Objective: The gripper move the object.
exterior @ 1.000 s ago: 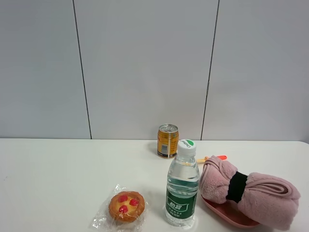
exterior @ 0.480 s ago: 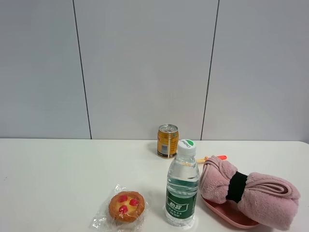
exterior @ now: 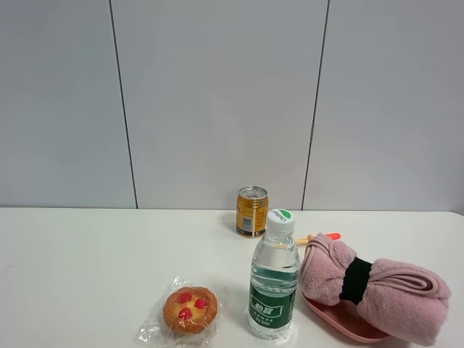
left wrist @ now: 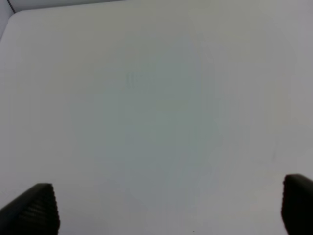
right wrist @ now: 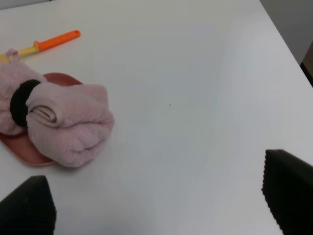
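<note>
In the exterior high view no gripper shows. On the white table stand a gold drink can at the back and a clear water bottle with a green label in front. A wrapped tart with red pieces lies left of the bottle. A rolled pink towel with a black band lies on a pink plate; both show in the right wrist view, towel, plate. My right gripper is open and empty. My left gripper is open over bare table.
An orange-handled tool lies behind the towel, also in the right wrist view. A grey panelled wall stands behind the table. The table's right edge is close to the right gripper.
</note>
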